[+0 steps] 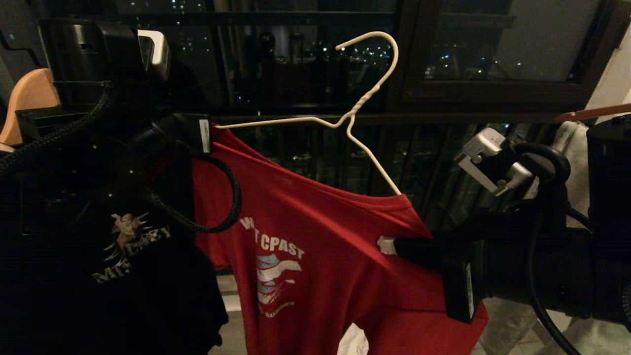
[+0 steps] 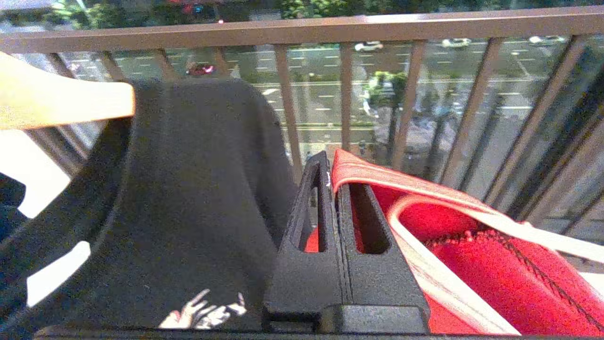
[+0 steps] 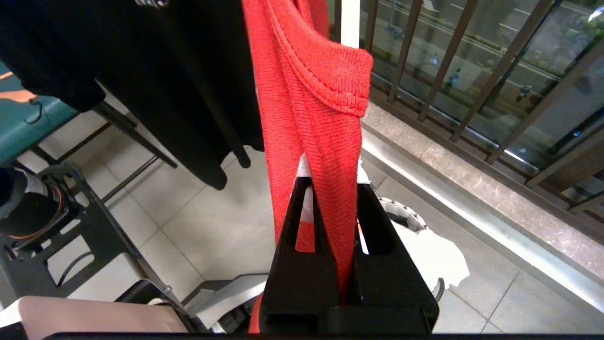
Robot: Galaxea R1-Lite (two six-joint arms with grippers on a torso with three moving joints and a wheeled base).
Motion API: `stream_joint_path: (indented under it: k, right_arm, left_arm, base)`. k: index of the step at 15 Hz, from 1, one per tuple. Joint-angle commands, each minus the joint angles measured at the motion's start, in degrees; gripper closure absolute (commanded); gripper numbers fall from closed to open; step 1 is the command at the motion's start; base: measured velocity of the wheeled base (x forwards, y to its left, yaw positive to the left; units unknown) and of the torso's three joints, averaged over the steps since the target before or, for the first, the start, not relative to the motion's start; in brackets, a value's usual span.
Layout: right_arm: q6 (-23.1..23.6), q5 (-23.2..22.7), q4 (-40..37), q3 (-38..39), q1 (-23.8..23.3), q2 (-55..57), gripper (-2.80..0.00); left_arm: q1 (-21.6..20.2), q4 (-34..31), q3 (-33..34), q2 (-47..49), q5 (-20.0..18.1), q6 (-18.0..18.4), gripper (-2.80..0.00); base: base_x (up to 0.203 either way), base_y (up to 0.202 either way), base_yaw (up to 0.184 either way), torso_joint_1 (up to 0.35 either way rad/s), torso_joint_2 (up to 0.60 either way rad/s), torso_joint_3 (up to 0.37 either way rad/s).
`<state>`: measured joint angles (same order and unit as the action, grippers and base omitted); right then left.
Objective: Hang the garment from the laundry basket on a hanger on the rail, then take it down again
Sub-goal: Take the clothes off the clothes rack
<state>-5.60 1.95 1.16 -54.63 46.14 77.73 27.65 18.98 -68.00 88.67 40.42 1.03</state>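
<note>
Hanging between the two grippers, the red T-shirt (image 1: pixel 320 236) spreads slantwise with its white lettering facing outward. Its upper shoulder sits at the left gripper (image 1: pixel 207 133), whose fingers (image 2: pixel 325 203) are pressed together on the red fabric beside the end of the white wire hanger (image 1: pixel 355 111) that runs inside it. The lower shoulder is pinched by the right gripper (image 1: pixel 389 245), its fingers (image 3: pixel 302 222) shut tight on a bunched fold of the shirt. From beside the left fingers the hanger's arm runs level to its twisted neck, and the other arm slopes down into the collar toward the right fingers; its hook stands free above, touching nothing. Just beside the left fingers, on the side away from the red shirt, hangs a black printed T-shirt (image 1: pixel 138 256) on a wooden hanger (image 1: pixel 29 98). Below the right fingers, the laundry basket (image 3: pixel 406 212) stands on the tiled floor (image 3: pixel 222 222), with white cloth in it.
</note>
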Motion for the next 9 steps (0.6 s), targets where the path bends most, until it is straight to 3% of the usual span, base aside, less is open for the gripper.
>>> stream_joint_path:
  k: [1,6,9]
  right_arm:
    - [0.0,0.1,-0.3,0.0,0.0,0.0,0.0]
    - [0.1,0.1,-0.3,0.0,0.0,0.1,0.0]
    - [0.0,0.1,-0.3,0.0,0.0,0.1,0.0]
  left_arm:
    - [-0.8,0.3,-0.2,0.3,0.5,0.1,0.0]
    - [-3.9,-0.7,-1.8,0.5,0.6,0.4,0.0]
    - [-4.3,-5.5,-2.1,0.2,0.5,0.3,0.0]
  base:
    - [0.0,0.0,0.0,0.0,0.0,0.0]
    - [0.0,0.0,0.0,0.0,0.0,0.0]
    - [0.0,0.0,0.0,0.0,0.0,0.0]
